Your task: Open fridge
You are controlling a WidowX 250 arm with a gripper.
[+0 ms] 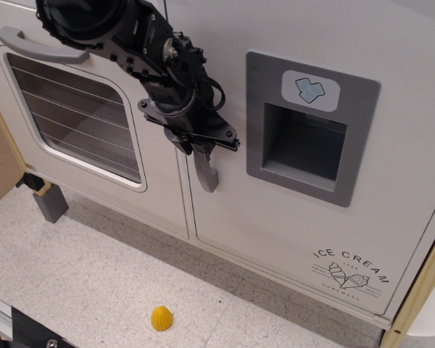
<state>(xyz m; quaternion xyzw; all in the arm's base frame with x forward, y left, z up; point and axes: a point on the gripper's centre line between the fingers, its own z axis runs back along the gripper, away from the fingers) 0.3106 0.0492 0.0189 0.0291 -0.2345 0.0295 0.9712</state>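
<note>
The fridge door [290, 217] is white, with a grey recessed dispenser panel [308, 130] and an "ICE CREAM" logo [350, 272]. It stands closed, flush with the oven door beside it. Its vertical grey handle [206, 174] runs along the door's left edge, and only its lower end shows below my gripper. My black gripper [201, 143] comes in from the upper left and sits on the handle, with one jaw on each side, drawn in against it. The upper handle is hidden behind the gripper and wrist.
The white oven door [80, 116], with a window and a horizontal grey handle [40, 47], is just left of the fridge. A small yellow object [161, 317] lies on the speckled floor in front. A grey foot block [51, 203] stands at lower left. A wooden post [420, 290] edges the right side.
</note>
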